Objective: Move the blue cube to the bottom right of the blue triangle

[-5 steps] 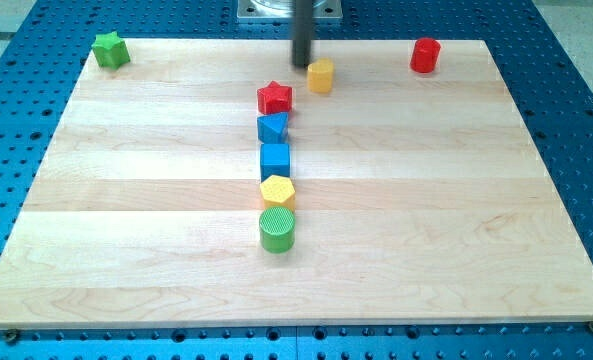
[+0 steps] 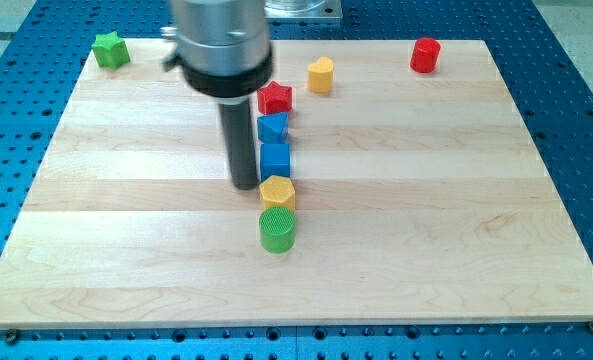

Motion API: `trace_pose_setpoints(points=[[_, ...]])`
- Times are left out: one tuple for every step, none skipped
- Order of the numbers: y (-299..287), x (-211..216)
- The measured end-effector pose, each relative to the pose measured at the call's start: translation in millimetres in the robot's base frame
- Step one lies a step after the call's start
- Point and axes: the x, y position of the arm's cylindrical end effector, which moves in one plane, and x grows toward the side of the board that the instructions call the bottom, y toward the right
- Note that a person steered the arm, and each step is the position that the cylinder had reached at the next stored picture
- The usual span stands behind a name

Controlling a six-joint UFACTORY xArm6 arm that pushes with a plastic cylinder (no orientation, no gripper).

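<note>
- Pale wooden worktop [image 2: 456, 250] sits on a blue perforated base; its near half holds the green cylinder and the yellow hexagon.
- Nearest is the green cylinder [image 2: 277, 230], with the yellow hexagon [image 2: 277, 192] just behind it, touching or almost so.
- My tip [image 2: 245, 185] stands just to the view's left of the yellow hexagon and of the blue cube [image 2: 275, 160]. Whether it touches the cube cannot be told.
- No hand exists on this rig, only the rod, so nothing is spread or pinched.
- Behind the cube comes the blue triangle [image 2: 272, 127], touching it or nearly, then the red star [image 2: 274, 98].
- Farthest are the yellow heart [image 2: 320, 75], the red cylinder [image 2: 425, 55] and the green star [image 2: 108, 49].
- Judged step: the tip is set at the cube's left flank, ready to push.
- Next move, as I judge it, calls for a short push toward the view's right, so the cube ends at the triangle's lower right without dragging the hexagon.
</note>
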Motion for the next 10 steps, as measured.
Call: trace_pose_setpoints(points=[[61,-3],[102,-3],[122,38],[120,3],[127,-39],[143,-26],[103,-53],[65,-87],[70,-86],[79,-79]])
